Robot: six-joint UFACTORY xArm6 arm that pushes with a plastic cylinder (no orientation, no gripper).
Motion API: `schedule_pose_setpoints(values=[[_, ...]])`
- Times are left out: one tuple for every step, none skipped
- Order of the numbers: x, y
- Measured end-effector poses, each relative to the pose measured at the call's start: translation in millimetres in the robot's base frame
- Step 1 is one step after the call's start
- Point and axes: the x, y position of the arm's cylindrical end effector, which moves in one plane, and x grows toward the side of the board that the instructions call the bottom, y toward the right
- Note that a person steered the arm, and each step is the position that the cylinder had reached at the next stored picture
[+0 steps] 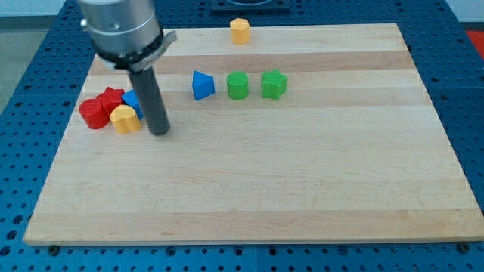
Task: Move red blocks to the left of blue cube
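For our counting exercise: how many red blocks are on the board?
2. A red cylinder-like block sits at the view's left edge of the cluster, and a red star-shaped block is just above-right of it. The rod might hide part of the cluster.

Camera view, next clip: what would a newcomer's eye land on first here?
The big grey arm at the view's top left, its dark rod ending at my tip. Just left of the tip huddles a cluster: two red blocks, a yellow block and a blue cube partly hidden behind the rod. A blue wedge-like block and two green blocks line up mid-board.
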Motion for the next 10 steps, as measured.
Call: schedule_pose_setpoints(values=[[28,-33],[31,-79],[20,-123],[-14,-147],[-41,-149],[-44,-141],[-32,-140],[-29,-137],[-33,-121],[-35,-105]])
